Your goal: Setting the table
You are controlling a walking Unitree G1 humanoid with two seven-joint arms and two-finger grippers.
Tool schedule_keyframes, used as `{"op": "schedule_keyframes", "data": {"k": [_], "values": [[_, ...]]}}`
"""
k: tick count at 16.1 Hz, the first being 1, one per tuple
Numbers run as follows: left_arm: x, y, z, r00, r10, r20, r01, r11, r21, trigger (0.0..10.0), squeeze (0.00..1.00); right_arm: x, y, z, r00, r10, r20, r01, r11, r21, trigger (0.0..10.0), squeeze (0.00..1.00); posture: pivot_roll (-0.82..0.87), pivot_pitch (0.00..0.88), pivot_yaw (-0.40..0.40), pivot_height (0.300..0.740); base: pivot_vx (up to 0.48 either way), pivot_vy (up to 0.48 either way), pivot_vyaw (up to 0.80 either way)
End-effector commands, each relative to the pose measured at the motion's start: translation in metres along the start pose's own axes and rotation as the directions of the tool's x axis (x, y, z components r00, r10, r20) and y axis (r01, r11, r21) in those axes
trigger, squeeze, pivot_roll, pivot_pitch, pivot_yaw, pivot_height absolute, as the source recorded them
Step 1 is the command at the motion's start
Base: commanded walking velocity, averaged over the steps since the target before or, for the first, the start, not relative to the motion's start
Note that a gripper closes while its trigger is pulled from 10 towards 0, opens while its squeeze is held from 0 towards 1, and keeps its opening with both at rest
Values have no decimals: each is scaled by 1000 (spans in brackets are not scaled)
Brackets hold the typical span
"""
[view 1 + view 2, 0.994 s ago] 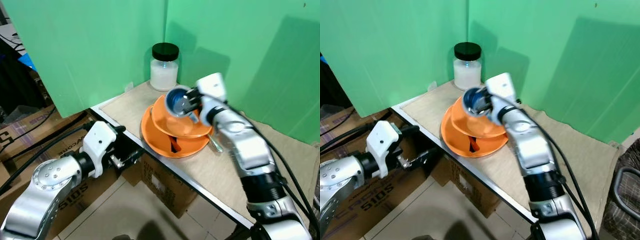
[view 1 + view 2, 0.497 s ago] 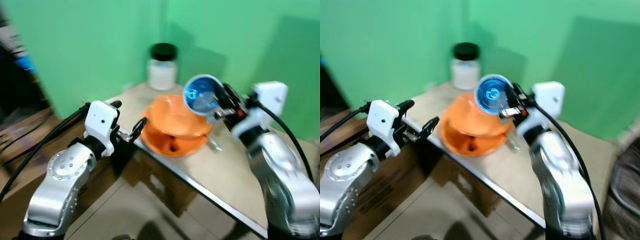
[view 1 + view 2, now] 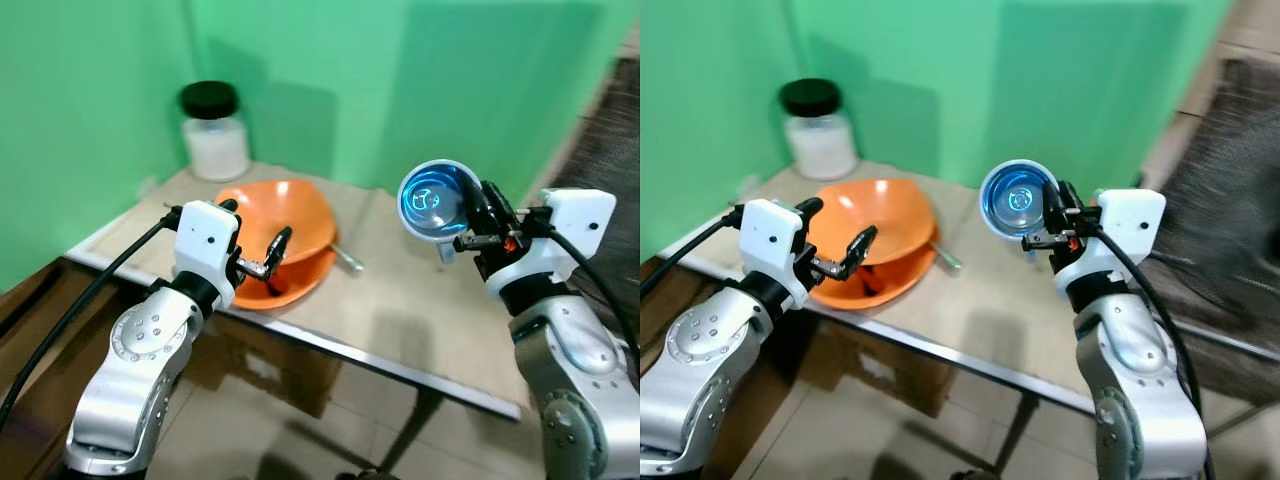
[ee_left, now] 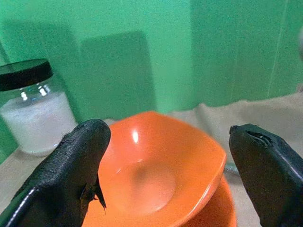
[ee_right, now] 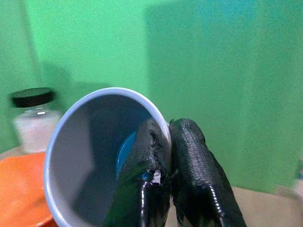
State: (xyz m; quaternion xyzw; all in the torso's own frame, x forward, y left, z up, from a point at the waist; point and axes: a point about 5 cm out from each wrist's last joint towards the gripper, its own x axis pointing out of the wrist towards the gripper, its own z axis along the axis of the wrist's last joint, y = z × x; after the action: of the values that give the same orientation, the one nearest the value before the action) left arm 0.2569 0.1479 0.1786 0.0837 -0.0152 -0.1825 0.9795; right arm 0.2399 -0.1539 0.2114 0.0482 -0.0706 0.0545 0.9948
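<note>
Your right hand (image 3: 478, 222) is pinched shut on the rim of the mug with the blue inside (image 3: 436, 200), one finger inside and one outside, and it holds the mug up in the air over the right part of the table (image 3: 420, 300). The mug is tipped on its side: its mouth faces back toward the head camera and somewhat to your left, so its axis runs roughly level rather than upright. In the right wrist view the mug (image 5: 102, 151) shows a pale grey-blue wall and a brighter blue patch deep inside; its lower edge is cut off by the frame, and the fingers (image 5: 194, 170) cover part of the rim.

Your left hand (image 3: 262, 252) hangs spread wide and holds nothing, just in front of the orange bowls (image 3: 285, 235) near the table's front edge. The upper orange bowl (image 4: 161, 184) sits tilted inside the lower one, whose rim peeks out underneath. Something dark and reddish lies between them, too hidden to identify. A metal utensil (image 3: 347, 259) pokes out beside them on the table, mostly concealed. A jar (image 3: 216, 132) of white contents with a black lid stands at the back corner against the green wall (image 3: 330, 70).
</note>
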Motion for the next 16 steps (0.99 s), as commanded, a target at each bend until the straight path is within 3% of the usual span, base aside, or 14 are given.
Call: {"op": "schedule_keyframes", "data": {"k": [1, 5, 10, 11, 12, 14, 16], "values": [[-1, 1, 2, 1000, 26, 7, -26, 1000, -1, 10000, 0, 4, -1, 7, 997, -58, 55, 58, 998, 0, 10000, 0, 37, 0, -39, 740, 0, 0, -800], [0, 6, 3, 999, 44, 9, -44, 999, 3, 10000, 0, 6, 2, 12, 988, -85, 131, 83, 996, 19, 10000, 0, 38, 0, -43, 740, 0, 0, -800], [-3, 7, 1, 998, 60, -2, -60, 998, -13, 10000, 0, 4, 6, 8, 986, -86, 140, 84, 996, 19, 10000, 0, 40, 0, -42, 740, 0, 0, -800], [-3, 9, 1, 997, 71, 0, -71, 997, -25, 10000, 0, 3, 4, 7, 980, -124, 155, 126, 992, -5, 10000, 0, 40, 0, -42, 740, 0, 0, -800], [-1, 9, 3, 997, 73, 6, -73, 997, -34, 10000, 0, 3, 3, 4, 979, -142, 145, 147, 989, -25, 10000, 0, 40, 0, -42, 740, 0, 0, -800], [3, 6, 5, 998, 70, 8, -69, 997, -45, 10000, 0, 2, 5, -8, 997, -56, 46, 58, 998, -40, 10000, 0, 46, 0, -36, 740, 0, 0, -800], [2, 5, 1, 997, 77, -11, -78, 996, -47, 10000, 0, -2, 2, -16, 999, -40, -4, 40, 999, -18, 10000, 0, 48, 0, -44, 740, 0, 0, -800]]}}
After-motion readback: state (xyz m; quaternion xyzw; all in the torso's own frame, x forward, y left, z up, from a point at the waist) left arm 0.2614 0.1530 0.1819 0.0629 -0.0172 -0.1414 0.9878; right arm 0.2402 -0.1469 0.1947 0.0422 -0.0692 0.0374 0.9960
